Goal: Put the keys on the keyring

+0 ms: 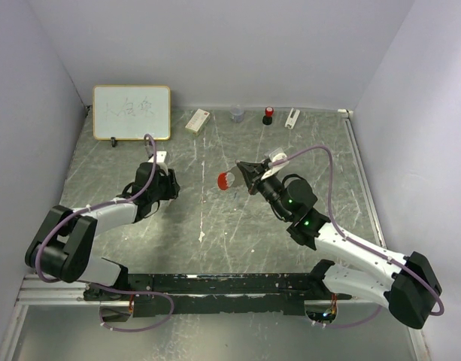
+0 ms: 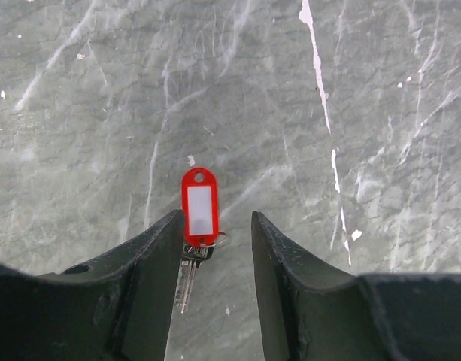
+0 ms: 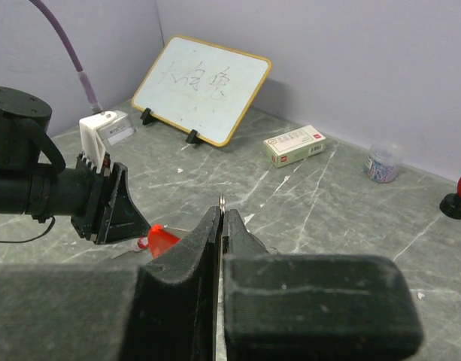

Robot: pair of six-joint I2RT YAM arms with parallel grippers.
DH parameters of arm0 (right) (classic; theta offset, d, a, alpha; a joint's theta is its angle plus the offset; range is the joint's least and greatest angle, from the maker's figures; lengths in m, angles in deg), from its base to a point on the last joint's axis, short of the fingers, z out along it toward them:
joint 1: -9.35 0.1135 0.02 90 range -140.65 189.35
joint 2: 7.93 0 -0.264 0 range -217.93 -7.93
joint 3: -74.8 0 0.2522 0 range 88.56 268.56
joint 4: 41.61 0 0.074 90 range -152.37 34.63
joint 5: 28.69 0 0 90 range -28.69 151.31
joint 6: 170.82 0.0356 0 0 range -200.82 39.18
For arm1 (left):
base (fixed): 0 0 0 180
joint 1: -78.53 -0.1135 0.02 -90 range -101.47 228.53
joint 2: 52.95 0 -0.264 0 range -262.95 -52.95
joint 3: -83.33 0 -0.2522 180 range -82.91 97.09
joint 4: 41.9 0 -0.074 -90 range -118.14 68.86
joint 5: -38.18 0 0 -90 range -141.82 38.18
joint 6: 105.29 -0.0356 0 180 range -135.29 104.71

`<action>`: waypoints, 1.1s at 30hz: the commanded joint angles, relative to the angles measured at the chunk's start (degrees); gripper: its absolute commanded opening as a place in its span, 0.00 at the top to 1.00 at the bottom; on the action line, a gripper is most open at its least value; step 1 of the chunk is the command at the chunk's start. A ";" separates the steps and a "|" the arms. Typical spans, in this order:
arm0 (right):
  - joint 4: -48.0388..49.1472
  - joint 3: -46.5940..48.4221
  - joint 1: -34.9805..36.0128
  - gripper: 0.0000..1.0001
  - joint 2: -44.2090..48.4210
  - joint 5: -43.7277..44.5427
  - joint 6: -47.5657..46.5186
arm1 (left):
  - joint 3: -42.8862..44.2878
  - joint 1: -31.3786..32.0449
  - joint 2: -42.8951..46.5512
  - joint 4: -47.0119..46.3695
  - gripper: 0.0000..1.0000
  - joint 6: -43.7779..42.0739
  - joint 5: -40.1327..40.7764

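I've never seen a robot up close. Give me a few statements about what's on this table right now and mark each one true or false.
1. A whiteboard stands at the back left of the table. True.
2. The right gripper gapes wide open. False: it is shut on a thin metal piece.
3. A red tag lies between the fingers of the left gripper. True.
4. That tag lies alone, with no key near it. False: a silver key lies at its end.

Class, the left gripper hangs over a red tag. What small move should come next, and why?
Probably close the left gripper on the red tag: its open fingers flank the tag lying on the table, key attached, and the right gripper is shut on a thin metal ring.
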 commanded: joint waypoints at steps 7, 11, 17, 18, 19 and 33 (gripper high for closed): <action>0.75 -0.10 0.24 1.00 3.27 0.07 -0.40 | -1.64 -0.34 4.90 2.85 0.48 -4.15 -0.89; 1.13 -0.36 0.24 1.00 3.45 -0.10 -0.14 | -0.71 -0.34 3.19 4.83 0.48 -3.65 -1.62; 0.96 -0.41 0.15 1.00 3.72 -0.16 -0.13 | -0.03 -0.34 -0.53 4.75 0.49 -2.66 -2.67; 1.01 -0.52 0.17 1.00 3.74 -0.15 -0.13 | -0.06 -0.34 -0.94 4.52 0.49 -2.59 -2.60; 1.13 -0.59 0.19 1.00 3.78 -0.03 -0.23 | -0.13 -0.34 -1.12 4.12 0.49 -2.60 -2.70; 0.82 -0.54 0.17 1.00 3.64 0.48 -0.48 | -0.90 -0.25 -2.59 3.90 0.48 -0.57 -5.08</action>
